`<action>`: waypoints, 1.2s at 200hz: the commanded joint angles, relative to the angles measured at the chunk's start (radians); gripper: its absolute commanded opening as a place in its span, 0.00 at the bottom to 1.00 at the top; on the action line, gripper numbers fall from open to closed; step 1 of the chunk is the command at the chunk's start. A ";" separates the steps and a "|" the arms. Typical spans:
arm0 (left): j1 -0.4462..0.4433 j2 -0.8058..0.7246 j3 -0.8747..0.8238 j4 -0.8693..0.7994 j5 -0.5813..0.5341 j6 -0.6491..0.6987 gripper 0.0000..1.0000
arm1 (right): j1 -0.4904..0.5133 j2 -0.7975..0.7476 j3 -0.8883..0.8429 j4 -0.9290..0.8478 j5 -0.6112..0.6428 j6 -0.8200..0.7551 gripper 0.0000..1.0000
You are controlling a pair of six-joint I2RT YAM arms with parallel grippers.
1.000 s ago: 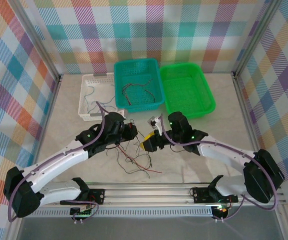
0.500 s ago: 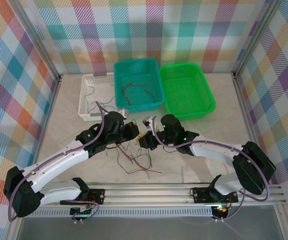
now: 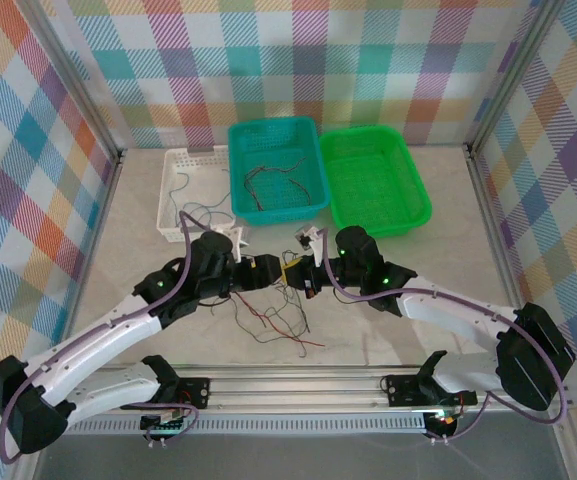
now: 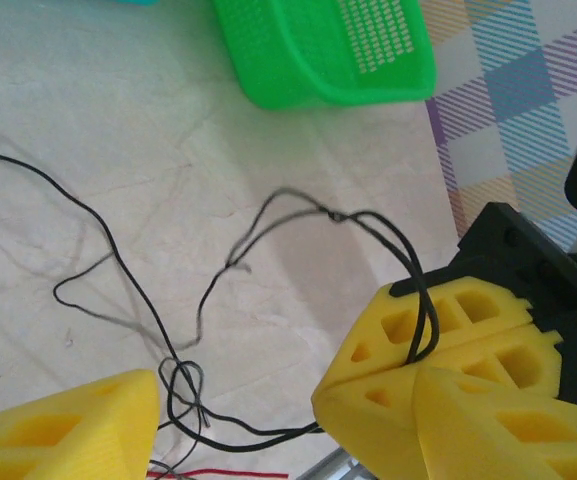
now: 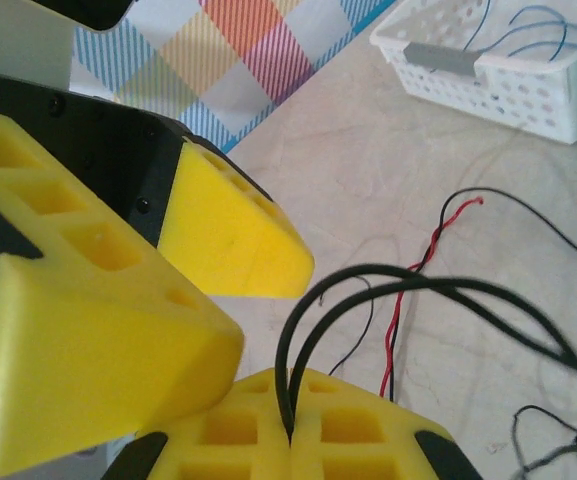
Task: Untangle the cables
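Two cables (image 5: 288, 380), perhaps one looped, pinched in right claw (image 5: 290, 425).

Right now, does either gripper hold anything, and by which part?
The right gripper holds black cable, fingers shut where two strands meet. The left gripper holds nothing.

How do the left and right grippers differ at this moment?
The left gripper has its fingers wide apart; the right gripper has its fingers pressed together. The left gripper clamps nothing, with thin cables lying loose between its fingers, while the right gripper pinches a looped black cable. Both have yellow fingers and face each other closely.
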 commanded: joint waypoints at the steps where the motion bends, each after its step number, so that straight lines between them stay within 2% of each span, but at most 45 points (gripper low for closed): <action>1: 0.007 -0.068 -0.085 0.072 0.094 0.026 0.68 | 0.006 -0.022 0.017 -0.009 -0.016 0.029 0.00; 74: 0.007 -0.244 -0.312 0.292 0.169 0.057 0.63 | 0.003 -0.056 0.048 -0.013 -0.061 0.081 0.00; 157: 0.007 -0.204 -0.345 0.403 0.193 0.078 0.61 | 0.002 -0.001 0.099 0.004 -0.209 0.155 0.00; 172: 0.006 -0.200 -0.341 0.413 0.201 0.082 0.57 | 0.002 0.012 0.102 0.003 -0.218 0.165 0.00; 201: 0.007 -0.201 -0.349 0.433 0.207 0.080 0.38 | 0.002 0.040 0.107 0.016 -0.247 0.187 0.00; 240: 0.006 -0.196 -0.374 0.469 0.209 0.062 0.27 | 0.002 0.064 0.108 0.033 -0.272 0.205 0.00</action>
